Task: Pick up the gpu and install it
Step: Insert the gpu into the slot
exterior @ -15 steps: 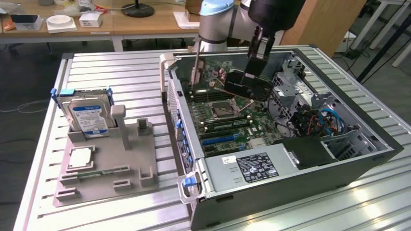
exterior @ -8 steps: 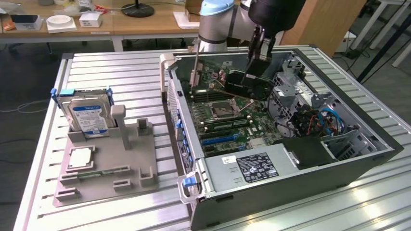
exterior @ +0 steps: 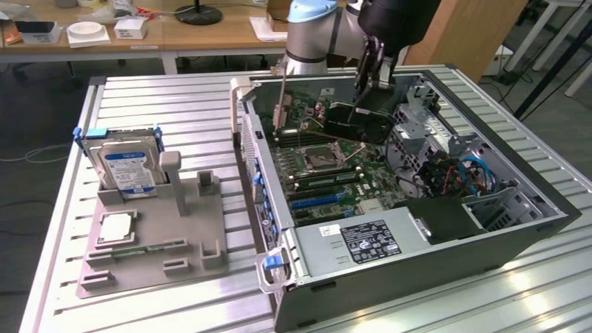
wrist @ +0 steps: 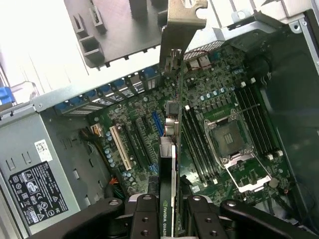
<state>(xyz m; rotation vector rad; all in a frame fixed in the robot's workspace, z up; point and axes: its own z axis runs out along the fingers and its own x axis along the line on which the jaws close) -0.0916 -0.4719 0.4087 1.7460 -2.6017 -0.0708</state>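
In the wrist view, the gpu (wrist: 172, 149) is seen edge-on. Its upper edge carries a small green logo and white letters reading "QUADR", with the rest cut off. The power supply (exterior: 319, 258) wears a black label (wrist: 37, 191) crowded with white certification marks too small to read, and a small white barcode sticker sits beside it. On the grey fixture tray (exterior: 152, 267) outside the case, the hard drive (exterior: 129, 170) stands upright with a blue-and-white label whose text is illegible. The arm (exterior: 310, 31) comes down from the far side of the table over the open computer case (exterior: 518, 236), its wrist pointing down into the case. The gripper (wrist: 172, 219) is narrowly closed, its black fingers (wrist: 144, 219) pinching the gpu from both faces. The card hangs on edge above the motherboard (exterior: 319, 173), near the empty CPU socket (wrist: 227, 137). Its metal bracket (wrist: 182, 20) faces the case's slotted rear wall. Whether its lower edge touches a slot cannot be told.
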